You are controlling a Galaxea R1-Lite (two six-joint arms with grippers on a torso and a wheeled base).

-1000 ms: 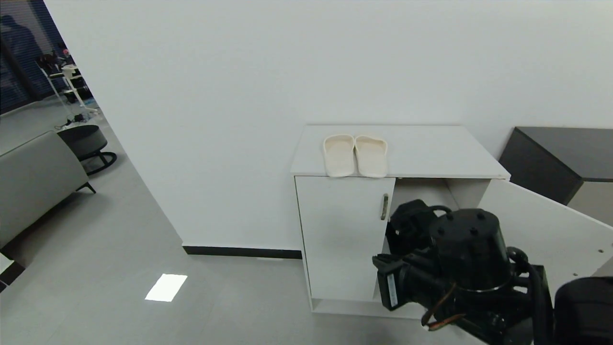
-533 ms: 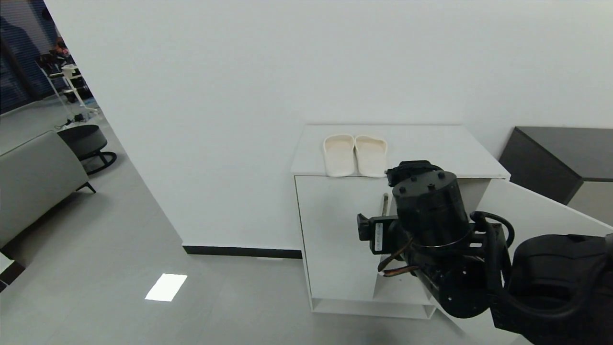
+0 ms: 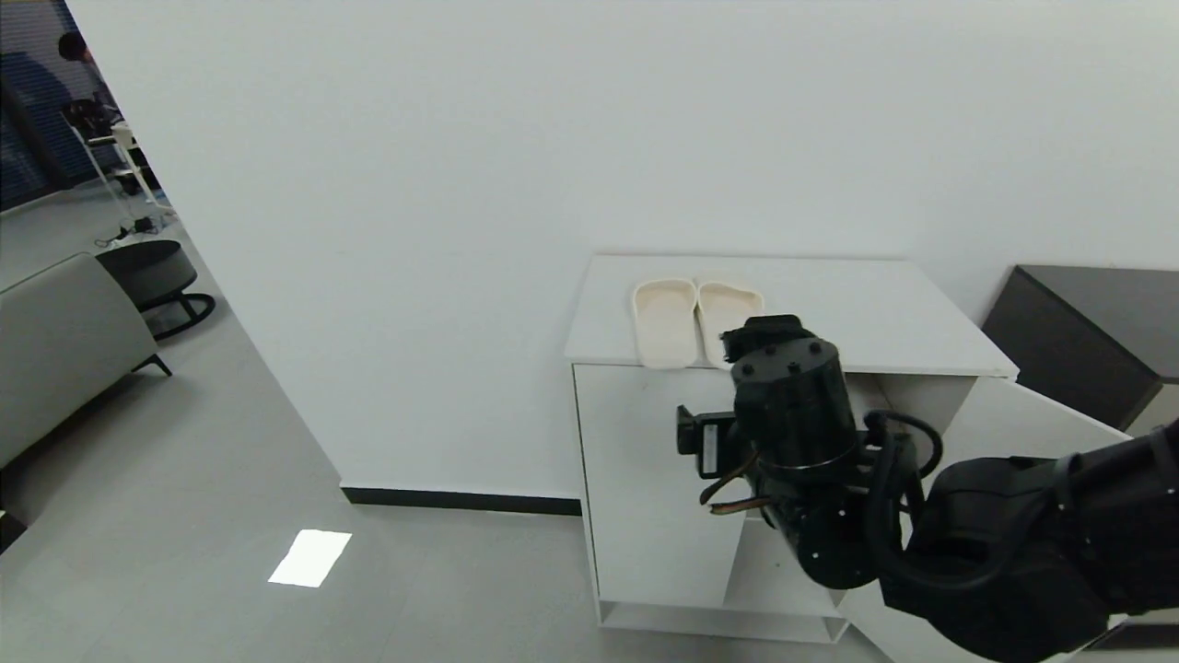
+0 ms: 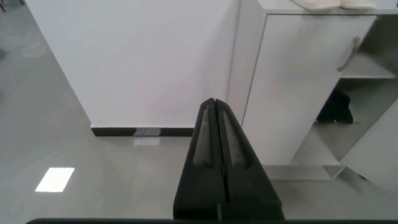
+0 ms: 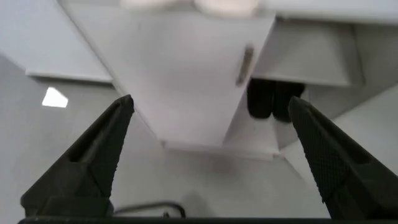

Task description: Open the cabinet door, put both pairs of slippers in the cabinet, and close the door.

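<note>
Head view puts the white slippers [image 3: 697,322] on the cabinet [image 3: 645,460] top, lengthwise toward the wall, just beyond the right arm [image 3: 792,414]; left wrist view shows the left gripper [image 4: 215,134] clenched on nothing; right wrist view, the right gripper [image 5: 208,155] gaping empty, facing the cabinet front under them.

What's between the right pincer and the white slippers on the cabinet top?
Nothing visible. The open right pincer faces the cabinet front near the top edge where the white slippers lie; only air between.
</note>
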